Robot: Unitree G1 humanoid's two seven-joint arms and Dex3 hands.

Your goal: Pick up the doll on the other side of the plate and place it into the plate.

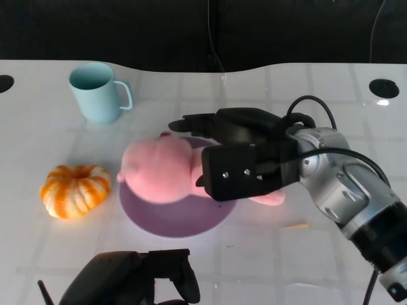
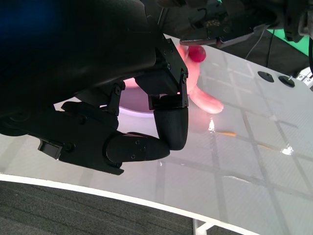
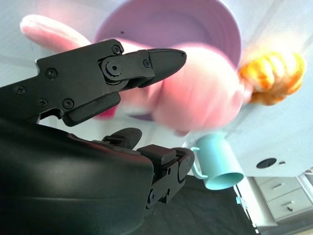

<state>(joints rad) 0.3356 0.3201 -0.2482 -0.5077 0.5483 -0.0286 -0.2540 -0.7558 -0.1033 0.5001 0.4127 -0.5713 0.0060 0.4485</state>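
One pink doll (image 1: 162,171) released by the right hand (image 1: 238,149) over one purple plate (image 1: 175,219); left hand (image 1: 137,279) curled, holding nothing.

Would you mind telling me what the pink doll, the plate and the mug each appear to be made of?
The pink doll looks like soft plush: fuzzy, matte, rounded outline. The purple plate seems to be smooth plastic or glazed ceramic, with an even colour and faint sheen. The light blue mug likewise looks like matte plastic or ceramic; the pictures cannot settle which.
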